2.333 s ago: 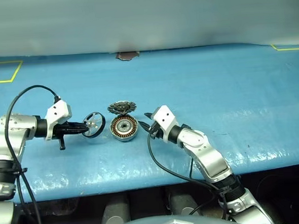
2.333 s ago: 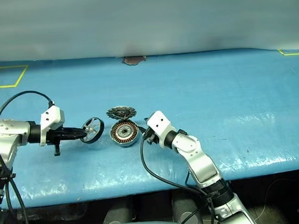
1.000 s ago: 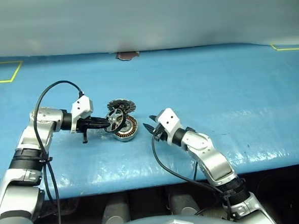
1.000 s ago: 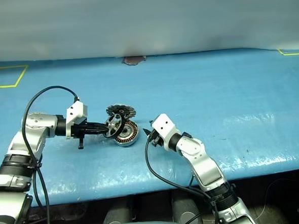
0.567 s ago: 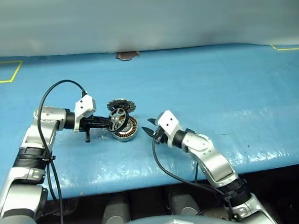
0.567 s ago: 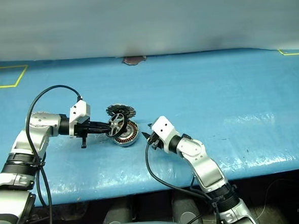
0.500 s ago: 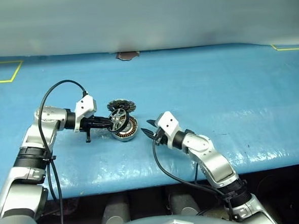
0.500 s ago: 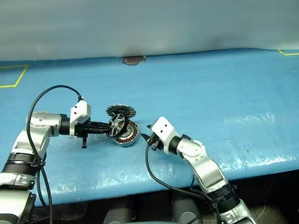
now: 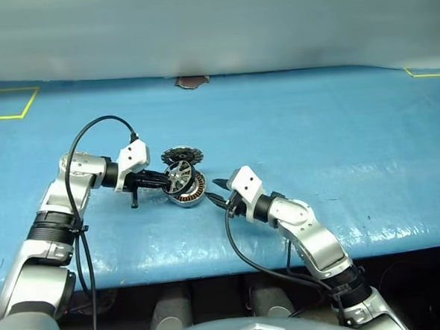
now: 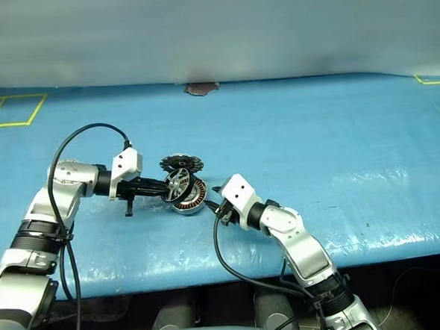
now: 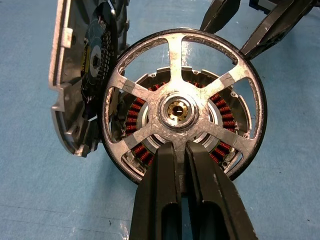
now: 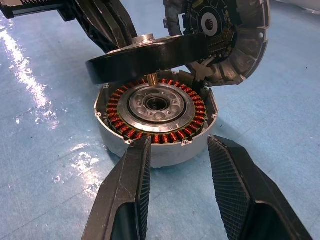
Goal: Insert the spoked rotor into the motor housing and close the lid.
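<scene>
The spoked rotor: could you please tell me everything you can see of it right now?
The spoked rotor is a thin, shiny silver metal wheel: an open ring with a dark outer edge, six flat spokes and a small hub with a brass-coloured centre. The left gripper is shut on its rim, holding it above the copper-wound motor housing, tilted and not yet seated. The lid leans just beyond it. The open right gripper waits near the housing's side, touching nothing.
</scene>
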### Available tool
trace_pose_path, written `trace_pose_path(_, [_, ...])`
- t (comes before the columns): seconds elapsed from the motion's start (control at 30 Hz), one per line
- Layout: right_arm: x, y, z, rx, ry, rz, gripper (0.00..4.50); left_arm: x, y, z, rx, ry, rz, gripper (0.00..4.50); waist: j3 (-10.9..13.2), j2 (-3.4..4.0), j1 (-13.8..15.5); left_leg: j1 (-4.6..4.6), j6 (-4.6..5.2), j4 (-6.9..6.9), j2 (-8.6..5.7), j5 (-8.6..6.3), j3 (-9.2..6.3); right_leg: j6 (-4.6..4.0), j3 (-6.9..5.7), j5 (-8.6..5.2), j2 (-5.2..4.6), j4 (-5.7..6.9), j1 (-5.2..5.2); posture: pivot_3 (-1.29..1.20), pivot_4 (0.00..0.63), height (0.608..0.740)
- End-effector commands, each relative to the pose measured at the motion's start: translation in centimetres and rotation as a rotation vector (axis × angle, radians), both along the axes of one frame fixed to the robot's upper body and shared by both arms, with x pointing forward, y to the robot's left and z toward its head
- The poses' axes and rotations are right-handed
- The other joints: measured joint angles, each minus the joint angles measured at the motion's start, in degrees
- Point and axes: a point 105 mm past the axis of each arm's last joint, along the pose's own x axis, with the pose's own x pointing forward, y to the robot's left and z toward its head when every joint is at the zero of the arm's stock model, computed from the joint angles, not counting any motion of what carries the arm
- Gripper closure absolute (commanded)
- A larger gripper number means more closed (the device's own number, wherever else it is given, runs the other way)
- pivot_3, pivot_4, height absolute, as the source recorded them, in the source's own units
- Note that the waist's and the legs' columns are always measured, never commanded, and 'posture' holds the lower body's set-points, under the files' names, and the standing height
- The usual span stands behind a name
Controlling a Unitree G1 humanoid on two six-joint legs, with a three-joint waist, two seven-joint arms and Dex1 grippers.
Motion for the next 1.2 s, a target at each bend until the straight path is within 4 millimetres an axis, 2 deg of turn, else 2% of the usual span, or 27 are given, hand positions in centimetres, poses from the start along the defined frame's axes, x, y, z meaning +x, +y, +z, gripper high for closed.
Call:
trace_pose_path(0.03, [-0.1, 0.2, 1.3, 0.029, -0.052, 0.011, 2.62, 0.3, -0.3, 0.2, 0.017, -0.022, -0.015, 4.49, 0.0, 0.0, 0.04, 0.0, 0.0, 0.0, 0.0, 0.0, 0.0, 0.0, 0.0, 0.0, 0.0, 0.0, 0.0, 0.0, 0.15, 0.74])
trace_pose_path(0.3, [-0.2, 0.3, 1.3, 0.029, -0.052, 0.015, 2.62, 0.3, -0.3, 0.3, 0.004, 0.001, 0.001, 4.49, 0.0, 0.0, 0.11, 0.01, 0.0, 0.01, 0.0, 0.0, 0.0, 0.0, 0.0, 0.0, 0.0, 0.0, 0.02, 0.0, 0.15, 0.74])
trace_pose_path(0.83, [0.0, 0.2, 1.0, 0.018, -0.047, 0.008, 2.62, 0.6, -1.4, 2.9, -0.14, 0.013, 0.024, 4.49, 0.0, -0.01, 0.14, -0.01, 0.0, 0.02, 0.0, 0.0, -0.01, 0.01, 0.0, 0.0, 0.0, 0.0, 0.01, 0.0, 0.15, 0.74])
trace_pose_path(1.2, [0.1, 0.2, 1.0, 0.015, -0.051, 0.005, 2.62, 0.3, -0.6, 1.9, -0.035, -0.01, 0.005, 4.49, 0.0, -0.01, -0.06, -0.01, 0.0, 0.02, 0.01, 0.0, -0.02, 0.01, 0.0, 0.0, 0.02, 0.01, -0.01, 0.0, 0.15, 0.74])
